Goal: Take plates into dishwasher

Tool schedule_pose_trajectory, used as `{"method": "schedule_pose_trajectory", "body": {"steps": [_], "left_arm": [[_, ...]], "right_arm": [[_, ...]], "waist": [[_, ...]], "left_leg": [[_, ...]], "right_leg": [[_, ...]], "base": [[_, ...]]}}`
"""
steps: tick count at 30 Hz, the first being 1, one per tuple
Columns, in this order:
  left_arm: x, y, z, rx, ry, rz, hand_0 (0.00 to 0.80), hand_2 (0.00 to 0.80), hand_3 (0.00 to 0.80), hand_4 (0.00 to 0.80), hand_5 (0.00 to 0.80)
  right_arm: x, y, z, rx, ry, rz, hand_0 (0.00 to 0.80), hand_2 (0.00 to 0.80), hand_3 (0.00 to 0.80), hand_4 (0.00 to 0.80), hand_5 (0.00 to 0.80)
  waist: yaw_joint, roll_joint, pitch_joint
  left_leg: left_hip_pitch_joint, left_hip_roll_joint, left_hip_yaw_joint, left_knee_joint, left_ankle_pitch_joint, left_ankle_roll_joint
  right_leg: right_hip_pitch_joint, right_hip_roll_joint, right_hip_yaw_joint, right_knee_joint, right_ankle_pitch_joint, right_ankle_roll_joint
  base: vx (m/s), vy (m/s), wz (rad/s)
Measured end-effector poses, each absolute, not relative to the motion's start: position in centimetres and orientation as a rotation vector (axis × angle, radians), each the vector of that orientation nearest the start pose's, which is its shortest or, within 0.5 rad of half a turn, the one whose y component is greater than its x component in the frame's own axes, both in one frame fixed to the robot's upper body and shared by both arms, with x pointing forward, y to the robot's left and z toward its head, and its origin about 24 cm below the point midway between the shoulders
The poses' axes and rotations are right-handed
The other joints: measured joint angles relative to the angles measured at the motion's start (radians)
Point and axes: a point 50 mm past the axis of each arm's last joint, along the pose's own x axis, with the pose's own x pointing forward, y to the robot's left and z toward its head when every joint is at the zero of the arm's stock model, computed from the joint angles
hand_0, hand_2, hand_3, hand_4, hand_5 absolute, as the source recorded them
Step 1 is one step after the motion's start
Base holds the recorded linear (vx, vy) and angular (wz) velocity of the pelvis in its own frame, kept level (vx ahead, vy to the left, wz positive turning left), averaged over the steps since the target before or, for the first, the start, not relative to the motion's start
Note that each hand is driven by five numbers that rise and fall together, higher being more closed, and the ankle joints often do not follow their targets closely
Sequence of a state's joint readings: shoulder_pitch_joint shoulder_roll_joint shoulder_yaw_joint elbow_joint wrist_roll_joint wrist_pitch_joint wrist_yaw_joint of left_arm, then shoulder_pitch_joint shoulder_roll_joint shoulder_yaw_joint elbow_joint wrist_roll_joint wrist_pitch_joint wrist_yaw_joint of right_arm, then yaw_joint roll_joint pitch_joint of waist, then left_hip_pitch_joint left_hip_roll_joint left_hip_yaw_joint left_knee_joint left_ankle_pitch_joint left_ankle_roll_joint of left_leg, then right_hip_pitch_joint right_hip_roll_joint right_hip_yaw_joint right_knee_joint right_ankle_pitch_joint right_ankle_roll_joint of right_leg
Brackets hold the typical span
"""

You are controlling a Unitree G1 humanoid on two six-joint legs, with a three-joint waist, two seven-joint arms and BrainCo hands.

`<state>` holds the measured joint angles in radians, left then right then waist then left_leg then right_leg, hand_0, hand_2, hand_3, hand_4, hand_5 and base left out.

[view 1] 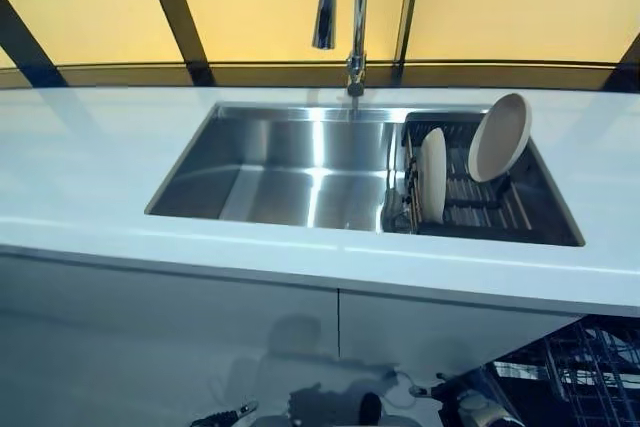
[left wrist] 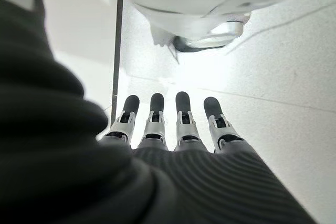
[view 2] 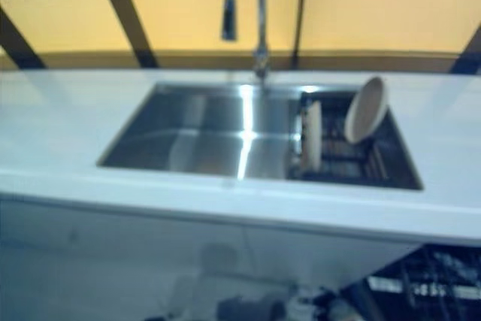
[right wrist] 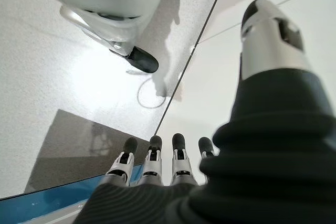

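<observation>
Two cream plates stand in a dark dish rack (view 1: 487,209) in the right part of the steel sink (view 1: 290,172). One plate (view 1: 432,175) stands on edge at the rack's left side. The other plate (view 1: 499,137) leans at the rack's far right. My left hand (left wrist: 168,129) shows in the left wrist view, fingers straight, holding nothing, with white floor past it. My right hand (right wrist: 157,166) shows in the right wrist view, fingers straight and empty, low beside a white cabinet front. Neither hand is near the plates.
A tall faucet (view 1: 355,7) rises behind the sink's middle. The white counter (view 1: 90,167) runs around the sink. A dark wire dishwasher rack (view 1: 590,367) shows below the counter at the lower right. White cabinet fronts (view 1: 170,327) lie under the counter.
</observation>
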<state>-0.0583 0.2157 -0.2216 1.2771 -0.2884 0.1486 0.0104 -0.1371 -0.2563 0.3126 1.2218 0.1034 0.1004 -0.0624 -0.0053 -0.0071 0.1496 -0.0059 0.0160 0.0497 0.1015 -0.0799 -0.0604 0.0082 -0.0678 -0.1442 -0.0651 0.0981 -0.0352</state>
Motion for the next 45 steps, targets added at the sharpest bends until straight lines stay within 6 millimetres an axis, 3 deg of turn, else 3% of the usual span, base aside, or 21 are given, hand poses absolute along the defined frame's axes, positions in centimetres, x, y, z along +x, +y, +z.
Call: {"method": "schedule_pose_trajectory", "body": {"steps": [2, 3, 4, 5, 7, 9, 10, 13, 17, 20, 23, 30, 34, 38, 45], "left_arm": [[8.3, 21.9, -16.8, 0.092, 1.384, 0.128, 0.000, 0.000, 0.000, 0.000, 0.000], [7.9, 22.0, -16.8, 0.093, 1.393, 0.136, 0.000, 0.000, 0.000, 0.000, 0.000], [7.5, 22.1, -16.8, 0.096, 1.402, 0.144, 0.000, 0.000, 0.000, 0.000, 0.000], [7.5, 22.3, -16.8, 0.100, 1.401, 0.150, 0.000, 0.000, 0.000, 0.000, 0.000], [8.0, 23.6, -16.4, 0.108, 1.378, 0.199, 0.000, 0.000, 0.000, 0.000, 0.000], [8.0, 25.5, -15.9, 0.124, 1.369, 0.273, 0.000, 0.000, 0.000, 0.000, 0.000], [7.9, 26.3, -15.7, 0.127, 1.364, 0.303, 0.000, 0.000, 0.000, 0.000, 0.000], [7.6, 26.2, -15.8, 0.120, 1.370, 0.294, 0.000, 0.000, 0.000, 0.000, 0.000], [8.3, 25.6, -15.7, 0.099, 1.348, 0.264, 0.000, 0.000, 0.000, 0.000, 0.000], [8.4, 25.8, -15.5, 0.095, 1.337, 0.259, 0.000, 0.000, 0.000, 0.000, 0.000], [8.1, 26.8, -15.3, 0.107, 1.339, 0.269, 0.000, 0.000, 0.000, 0.000, 0.000], [5.1, 28.4, -15.2, 0.111, 1.390, 0.315, 0.000, 0.000, 0.000, 0.000, 0.000], [5.3, 28.7, -15.2, 0.102, 1.377, 0.325, 0.000, 0.000, 0.000, 0.000, 0.000], [5.4, 28.7, -15.2, 0.120, 1.368, 0.300, 0.000, 0.000, 0.000, 0.000, 0.000], [4.7, 28.8, -15.3, 0.123, 1.389, 0.295, 0.000, 0.000, 0.000, 0.000, 0.000]], "right_arm": [[13.7, -22.9, -15.0, -0.392, 1.191, -0.007, 0.000, 0.000, 0.000, 0.000, 0.000], [13.8, -22.8, -15.0, -0.388, 1.192, 0.005, 0.000, 0.000, 0.000, 0.000, 0.000], [13.7, -22.6, -15.1, -0.399, 1.197, 0.032, 0.000, 0.000, 0.000, 0.000, 0.000], [13.8, -22.3, -15.1, -0.401, 1.192, 0.050, 0.000, 0.000, 0.000, 0.000, 0.000], [13.8, -21.8, -15.2, -0.417, 1.188, 0.102, 0.000, 0.000, 0.000, 0.000, 0.000], [13.8, -21.5, -15.2, -0.447, 1.179, 0.147, 0.000, 0.000, 0.000, 0.000, 0.000], [13.9, -21.6, -15.2, -0.461, 1.178, 0.166, 0.000, 0.000, 0.000, 0.000, 0.000], [14.1, -22.6, -14.9, -0.523, 1.187, 0.259, 0.000, 0.000, 0.000, 0.000, 0.000], [15.7, -22.7, -13.4, -0.619, 1.109, 0.554, 0.000, 0.000, 0.000, 0.000, 0.000], [19.1, -21.4, -9.6, -0.645, 0.913, 0.764, 0.000, 0.000, 0.000, 0.000, 0.000], [21.1, -19.9, -5.4, -0.641, 0.743, 0.952, 0.000, 0.000, 0.000, 0.000, 0.000], [22.8, -19.2, 1.3, -0.329, 0.592, 1.197, 0.000, 0.000, 0.000, 0.000, 0.000], [22.3, -19.0, 2.2, -0.099, 0.633, 1.347, 0.000, 0.000, 0.000, 0.000, 0.000], [21.8, -18.5, 2.8, 0.020, 0.658, 1.482, 0.000, 0.000, 0.000, 0.000, 0.000], [22.1, -15.8, 5.4, 0.232, 0.507, 1.618, 0.000, 0.000, 0.000, 0.000, 0.000]], "waist": [[0.001, 0.017, -0.005], [0.023, 0.033, -0.005], [0.027, 0.062, -0.012], [0.040, 0.065, -0.012], [0.046, 0.046, -0.023], [0.048, -0.003, -0.038], [0.048, -0.019, -0.041], [0.048, 0.003, -0.044], [0.049, 0.013, -0.048], [0.045, -0.005, -0.041], [0.044, -0.024, -0.041], [0.016, -0.049, -0.044], [0.010, -0.051, -0.043], [-0.004, -0.052, -0.043], [-0.005, -0.052, -0.053]], "left_leg": [[0.040, 0.004, 0.003, -0.087, 0.007, 0.011], [0.078, 0.030, 0.039, -0.140, 0.074, 0.015], [0.082, 0.071, 0.127, -0.156, 0.123, 0.011], [0.082, 0.084, 0.148, -0.156, 0.117, 0.010], [0.082, 0.091, 0.174, -0.167, 0.121, 0.012], [0.086, 0.068, 0.183, -0.184, 0.130, 0.001], [0.088, 0.063, 0.182, -0.186, 0.137, -0.009], [0.119, 0.087, 0.169, -0.186, 0.131, -0.022], [0.120, 0.105, 0.165, -0.185, 0.136, -0.048], [0.118, 0.118, 0.167, -0.187, 0.138, -0.052], [0.117, 0.118, 0.169, -0.187, 0.138, -0.050], [0.117, 0.118, 0.194, -0.187, 0.140, -0.054], [0.117, 0.119, 0.195, -0.187, 0.140, -0.055], [0.117, 0.118, 0.195, -0.187, 0.139, -0.056], [0.124, 0.119, 0.197, -0.187, 0.139, -0.056]], "right_leg": [[-0.016, 0.012, 0.004, 0.013, -0.004, 0.011], [-0.020, 0.008, -0.037, 0.019, -0.016, 0.028], [-0.015, 0.009, -0.118, 0.032, -0.019, 0.043], [-0.026, 0.000, -0.133, 0.072, -0.021, 0.046], [-0.037, -0.075, -0.142, 0.178, -0.059, 0.093], [0.023, -0.122, -0.141, 0.083, -0.050, 0.135], [0.048, -0.121, -0.141, 0.032, -0.051, 0.161], [0.108, -0.088, -0.142, -0.020, -0.034, 0.148], [0.109, -0.063, -0.141, -0.020, -0.036, 0.135], [0.103, -0.058, -0.139, -0.023, -0.036, 0.131], [0.100, -0.057, -0.137, -0.023, -0.036, 0.132], [0.086, -0.057, -0.112, -0.023, -0.031, 0.130], [0.084, -0.054, -0.110, -0.023, -0.030, 0.128], [0.085, -0.053, -0.110, -0.024, -0.030, 0.128], [0.090, -0.051, -0.107, -0.024, -0.030, 0.128]], "base": [[0.075, 0.064, -0.72], [-0.031, -0.014, -0.99], [-0.038, -0.039, -1.02], [-0.015, -0.081, -0.87], [-0.008, -0.103, -0.53], [0.000, -0.086, -0.18], [0.043, -0.055, -0.06], [0.044, -0.069, -0.03], [0.002, -0.066, -0.02], [-0.020, -0.038, -0.03], [-0.001, -0.004, -0.01], [0.005, 0.000, -0.09], [0.007, -0.006, -0.03], [0.000, 0.000, 0.00], [0.000, 0.000, 0.00]]}}
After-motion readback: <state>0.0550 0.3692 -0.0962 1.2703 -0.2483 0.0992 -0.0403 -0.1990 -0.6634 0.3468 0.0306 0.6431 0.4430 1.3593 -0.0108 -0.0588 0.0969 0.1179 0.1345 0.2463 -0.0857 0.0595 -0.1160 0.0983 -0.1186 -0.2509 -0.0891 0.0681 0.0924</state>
